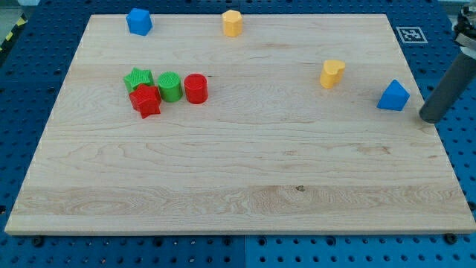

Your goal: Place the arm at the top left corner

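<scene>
My tip (431,117) is at the right edge of the wooden board (238,164), just right of a blue triangular block (393,96). The rod rises from it toward the view's upper right. A blue block (138,21) sits near the board's top left corner. A yellow hexagonal block (232,23) sits at the top centre. A yellow heart-shaped block (332,74) lies left of the blue triangular block. At the left, a cluster holds a green star (137,78), a red star (146,100), a green cylinder (169,86) and a red cylinder (195,88).
The board lies on a blue perforated table (446,253). A black-and-white marker tag (410,34) sits off the board's top right corner.
</scene>
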